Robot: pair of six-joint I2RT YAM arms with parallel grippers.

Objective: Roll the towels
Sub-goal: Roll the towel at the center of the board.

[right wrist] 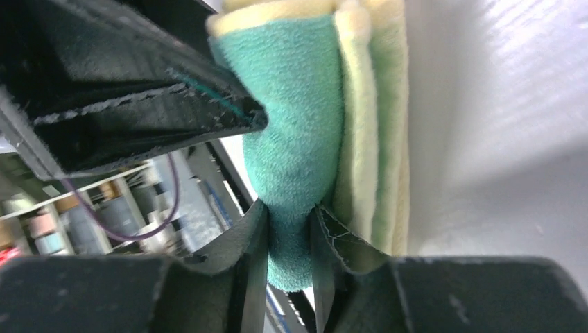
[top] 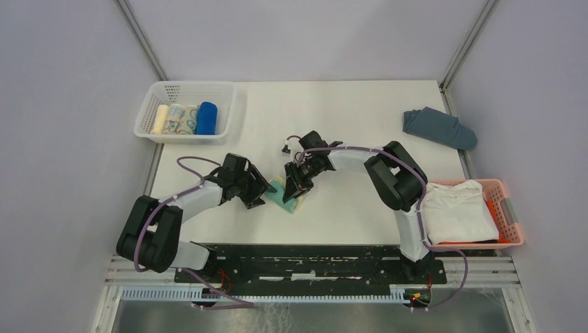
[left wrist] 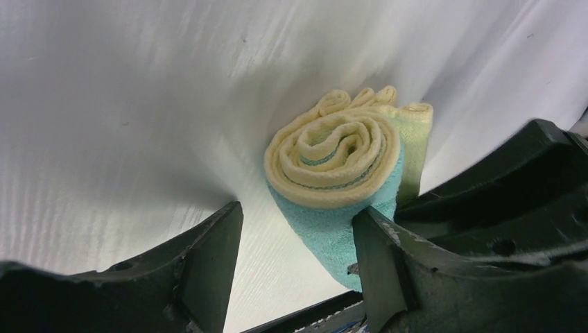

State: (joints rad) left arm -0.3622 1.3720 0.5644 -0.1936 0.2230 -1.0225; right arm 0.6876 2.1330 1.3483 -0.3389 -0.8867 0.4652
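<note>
Fuzzy pale-yellow/teal terry towel (left wrist: 333,159) sits coiled in a squat spiral on the counter (left wrist: 139,104), right gripper (right wrist: 288,207) jaws pinching its teal flap, left gripper (left wrist: 298,211) jaws spread wide.

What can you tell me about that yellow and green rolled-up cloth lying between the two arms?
The yellow and teal towel looks like soft terry cloth, pale yellow with teal patches. It is wound into a loose spiral roll, and the layers show at its end. It lies on the white table between the arms. The right pincer pinches a teal fold. The left pincer stands open around the roll, with one finger seemingly against its teal side.
</note>
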